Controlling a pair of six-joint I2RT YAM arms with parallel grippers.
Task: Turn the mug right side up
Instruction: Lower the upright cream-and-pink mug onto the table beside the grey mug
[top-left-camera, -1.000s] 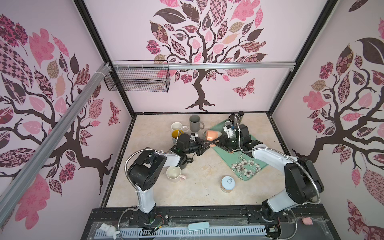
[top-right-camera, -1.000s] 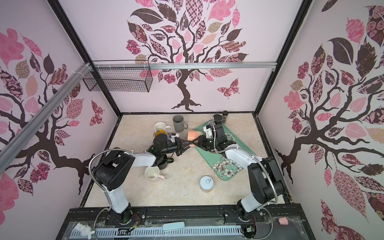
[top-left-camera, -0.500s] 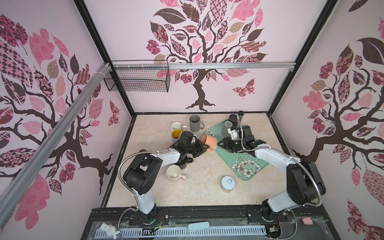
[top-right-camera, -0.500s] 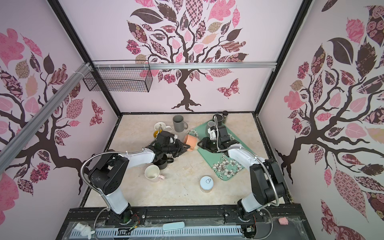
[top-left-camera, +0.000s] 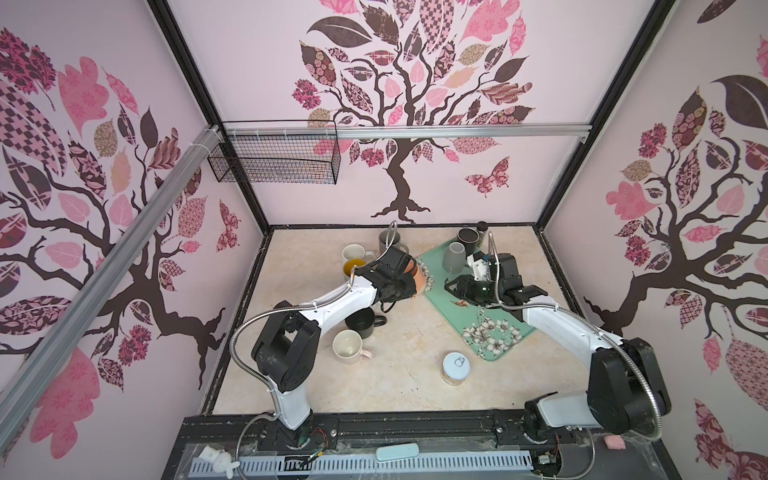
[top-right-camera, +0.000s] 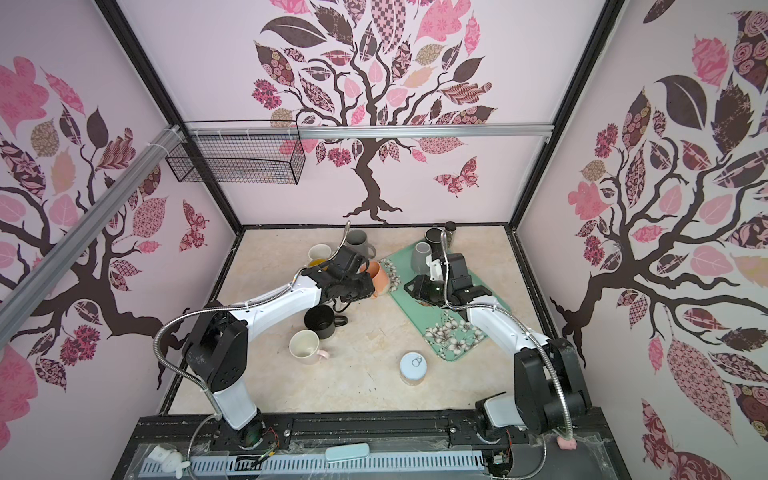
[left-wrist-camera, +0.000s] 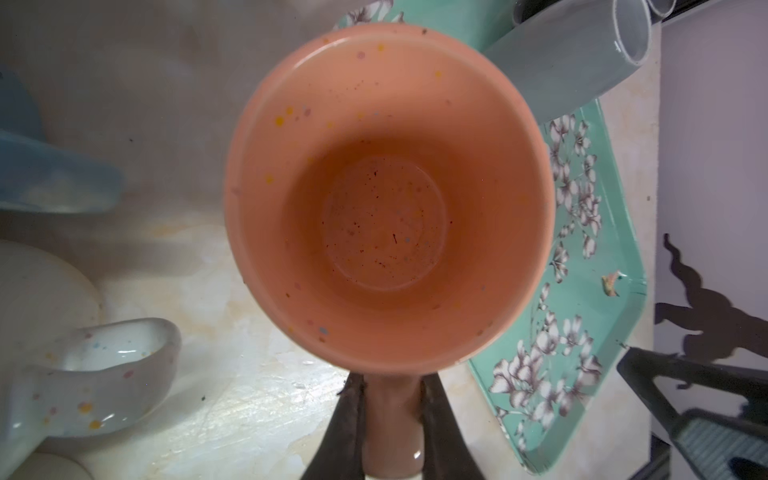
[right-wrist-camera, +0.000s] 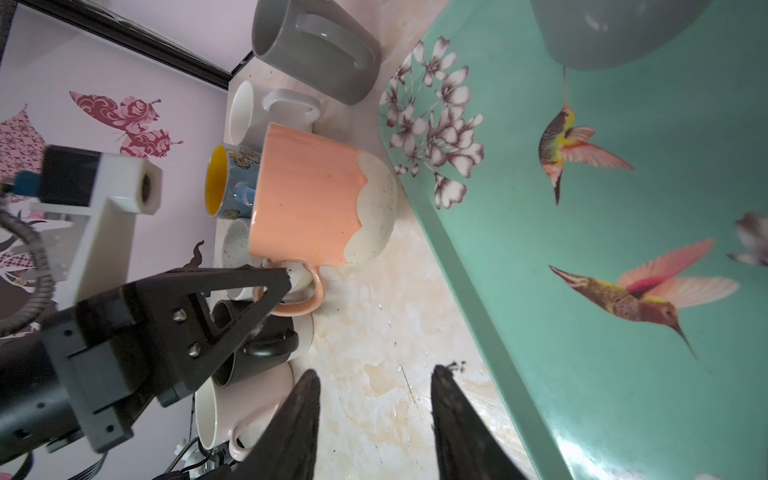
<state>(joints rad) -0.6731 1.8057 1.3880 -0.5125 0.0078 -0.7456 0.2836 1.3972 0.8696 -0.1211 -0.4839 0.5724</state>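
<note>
We see a green floral tray (top-left-camera: 451, 320) on the surface (top-left-camera: 407, 386), with a grey cup (top-left-camera: 455, 256) standing on its far end. A tin can (top-left-camera: 456, 366) sits near the tray's front corner. Left of the tray are a black mug (top-left-camera: 362, 322) and a cream mug (top-left-camera: 348, 347).

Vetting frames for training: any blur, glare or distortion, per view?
Left wrist: orange mug sharp, blue mug at the edge badly blurred, sheen on the tabletop. Right wrist: grey mug on the tray out of focus, glare patch on the tray. Both top views: even light, sharp, wide-angle splay of the side walls.
</note>
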